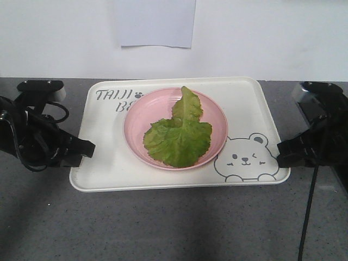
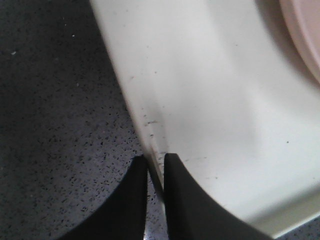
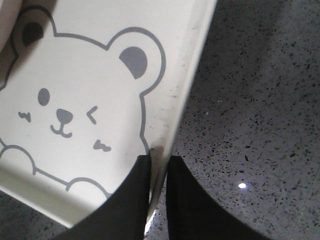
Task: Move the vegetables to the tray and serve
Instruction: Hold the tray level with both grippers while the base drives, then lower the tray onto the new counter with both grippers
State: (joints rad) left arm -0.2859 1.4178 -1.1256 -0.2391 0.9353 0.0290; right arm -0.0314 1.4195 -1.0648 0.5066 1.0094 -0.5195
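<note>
Two grippers pinch the tray at its opposite short edges: the left gripper has its black fingers closed over the raised rim on one side, one finger above the tray's floor and one outside over the counter, and the right gripper clenches the rim on the other side the same way, just beside the winking bear drawing. At the tray's middle sits the pink plate, and the lettuce leaf lies flat inside it, its narrow tip reaching toward the plate's far rim and its broad crinkled end toward the near rim. Bare cream floor rings the plate on every side, widest toward the tray's short edges. Speckled dark counter lies open in front of the tray and beyond both short edges; behind the tray's far edge the white wall stands close, with a sheet of paper hanging on it
</note>
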